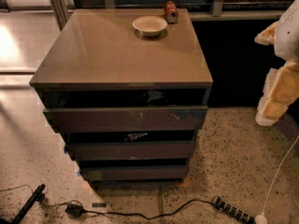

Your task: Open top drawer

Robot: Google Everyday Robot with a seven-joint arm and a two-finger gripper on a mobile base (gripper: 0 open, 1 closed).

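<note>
The brown cabinet point(117, 55) stands in the middle of the camera view. Its top drawer point(125, 119) is the widest of three, with a long flat dark-brown front and pale scuffs near its right end. A dark gap shows between this front and the cabinet top. Two narrower dark drawer fronts point(131, 150) sit below it. My gripper point(280, 78), white and pale yellow, hangs at the right edge of the view. It is well to the right of the cabinet, above the top drawer's height, and touches nothing.
A white bowl point(150, 25) and an upright can point(171, 11) rest at the back of the cabinet top. A black cable point(140, 214) and a power strip point(232, 210) lie on the speckled floor in front. A white cord point(280, 171) hangs at the right.
</note>
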